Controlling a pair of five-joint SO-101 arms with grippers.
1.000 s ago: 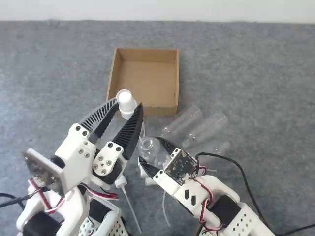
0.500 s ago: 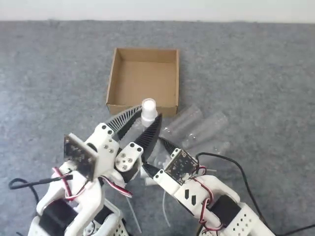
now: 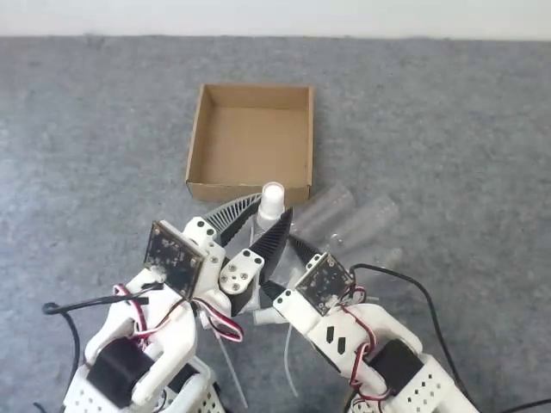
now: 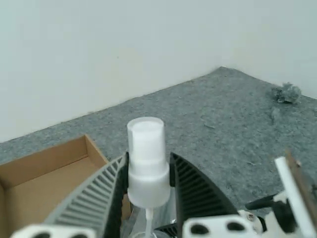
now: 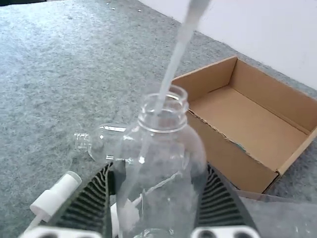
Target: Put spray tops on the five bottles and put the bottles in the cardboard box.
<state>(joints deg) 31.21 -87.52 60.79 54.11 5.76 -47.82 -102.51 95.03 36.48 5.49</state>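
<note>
The left gripper was clamped on a white plastic spray top, its two black ribbed fingers pressing the round collar from both sides. The thin white tube of this top hung down and its lower part was inside the open neck of a clear bottle. The collar itself stood above the rim, not seated on it. The right gripper was closed around the smooth round body of this bottle and held it upright, with the neck ring free above the fingers.

The cardboard box lay just beyond both grippers, open upward, with four low straight walls and a flat brown floor. In the high view the spray top appeared just before its near wall, toward one corner. Beside that corner two more clear bottles lay on their sides, near each other. Another bottle and a loose spray top lay low beside the right gripper.

The rough grey carpet stretched wide on both sides of the box, up to a pale wall
</note>
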